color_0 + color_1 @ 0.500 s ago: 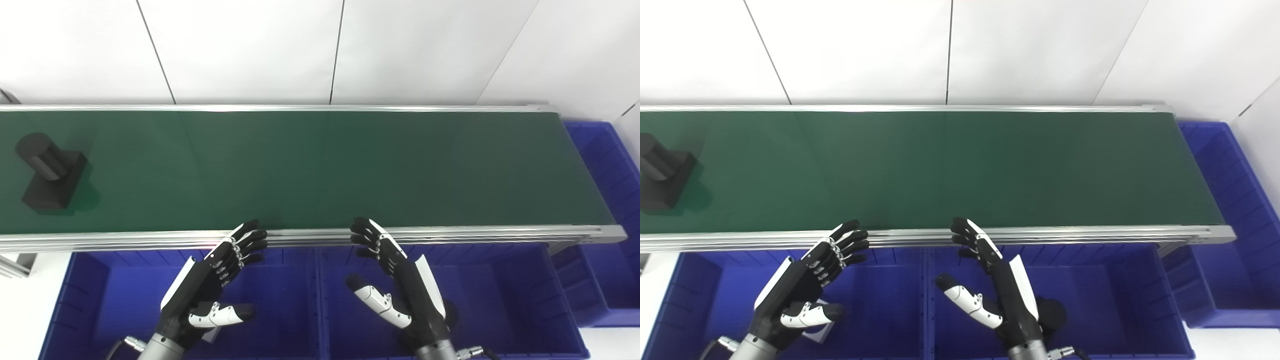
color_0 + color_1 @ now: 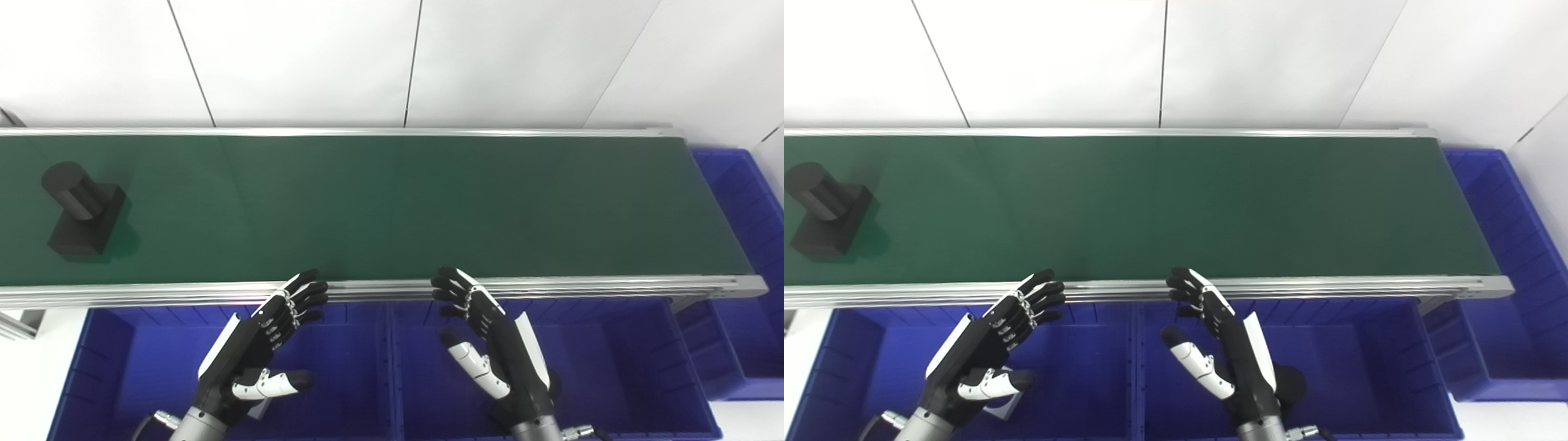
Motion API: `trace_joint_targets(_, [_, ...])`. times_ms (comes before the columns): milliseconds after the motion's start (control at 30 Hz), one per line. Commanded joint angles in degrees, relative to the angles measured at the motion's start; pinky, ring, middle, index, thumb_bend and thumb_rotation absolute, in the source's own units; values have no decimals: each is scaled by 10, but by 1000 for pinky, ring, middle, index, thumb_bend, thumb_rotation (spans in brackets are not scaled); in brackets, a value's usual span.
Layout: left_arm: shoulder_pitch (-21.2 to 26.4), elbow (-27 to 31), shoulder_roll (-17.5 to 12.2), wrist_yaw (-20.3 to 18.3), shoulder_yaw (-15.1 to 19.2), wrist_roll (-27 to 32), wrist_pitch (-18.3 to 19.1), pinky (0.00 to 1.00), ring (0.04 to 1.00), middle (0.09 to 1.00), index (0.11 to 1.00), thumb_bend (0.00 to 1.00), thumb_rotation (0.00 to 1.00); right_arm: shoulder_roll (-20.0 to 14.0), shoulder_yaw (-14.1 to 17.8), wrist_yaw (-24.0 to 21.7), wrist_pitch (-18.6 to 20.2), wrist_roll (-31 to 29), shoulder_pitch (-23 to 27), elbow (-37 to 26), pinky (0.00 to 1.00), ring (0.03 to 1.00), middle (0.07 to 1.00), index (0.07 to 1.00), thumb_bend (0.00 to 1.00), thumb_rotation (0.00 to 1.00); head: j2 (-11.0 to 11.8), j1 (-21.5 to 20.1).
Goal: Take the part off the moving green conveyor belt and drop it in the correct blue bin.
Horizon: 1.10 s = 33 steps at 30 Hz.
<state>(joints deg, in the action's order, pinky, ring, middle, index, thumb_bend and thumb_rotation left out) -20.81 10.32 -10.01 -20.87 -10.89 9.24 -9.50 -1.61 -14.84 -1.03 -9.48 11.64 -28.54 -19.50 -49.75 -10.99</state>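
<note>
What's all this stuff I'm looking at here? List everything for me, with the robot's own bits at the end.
Conveyor belt: one, dark green with silver rails, running across the middle from left to right.
Part: one, black, a cylinder on a block, at the belt's far left end.
Front bins: blue, side by side below the belt's near rail; dividers show, but the exact count is unclear.
End bin: one, blue, past the belt's right end.
Wall: white panels behind the belt.
Left hand: one, black and white, open, over the front bins near the rail.
Right hand: one, black and white, open, beside it.
</note>
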Motion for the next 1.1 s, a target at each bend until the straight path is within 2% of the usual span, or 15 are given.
trace_joint_targets(0, [6,7,1,1,1,1,-23,834,871,879,906,917,479,3,0,2,-41,-15,1,-10,711,781,806,851,546,809,0,0])
trace_joint_targets(200, [1,24,2,3,0,-2,-34,808,856,869,900,897,561,2,-2,2,-57,-22,-5,-35,689,757,791,839,533,777,-1,-4])
trace_joint_targets(400, [-9,67,7,10,0,6,-24,809,840,856,893,900,548,-2,-3,-4,-47,-21,-12,-76,700,762,787,837,579,778,0,-2])
trace_joint_targets(600, [-10,67,6,11,0,4,-22,818,843,860,897,900,543,-9,-5,-10,-33,-1,-8,-67,707,771,801,851,556,775,-2,1])
trace_joint_targets(800, [-8,50,5,13,0,-6,-26,818,848,863,899,906,548,-18,-6,-17,-19,38,0,-46,718,795,825,864,586,728,-3,3])
trace_joint_targets(1067, [1,24,1,11,1,-19,-34,806,854,870,904,904,562,-22,-3,-16,-11,43,6,-27,720,797,825,859,614,714,-4,6])
